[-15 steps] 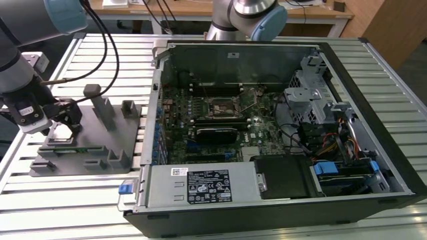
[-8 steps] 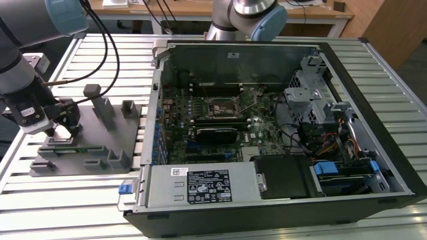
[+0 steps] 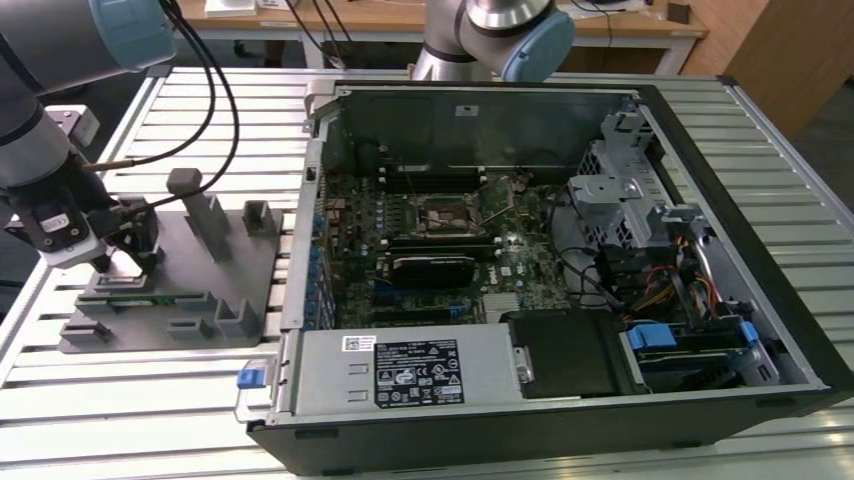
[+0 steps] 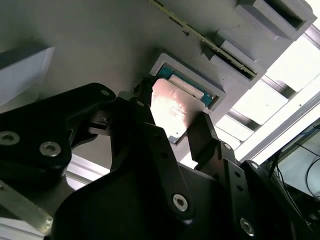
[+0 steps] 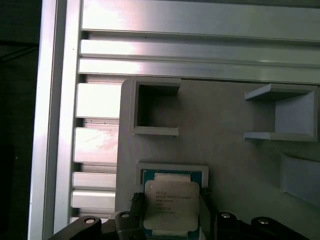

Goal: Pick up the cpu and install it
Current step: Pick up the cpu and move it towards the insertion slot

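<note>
Risk of a skewed pickup

If the fingers (image 4: pixel 202 135) hold the cpu (image 5: pixel 171 202) unevenly, I reckon it could tip or jam in its pocket. It lies flat in a recess of the grey fixture (image 3: pixel 134 330), at nine o'clock from the open computer case (image 3: pixel 534 435). The gripper (image 3: pixel 127 255) is at it, one finger at each opposite edge; whether it is closed on it I cannot tell.

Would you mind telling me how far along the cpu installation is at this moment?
Done: the claw is at the grey fixture on the exterior view's left, low over the cpu. In hand: the pick-up; the cpu lies in its recess, and whether it is gripped I cannot tell. Left: lifting it and installing it in the open computer case.
</note>
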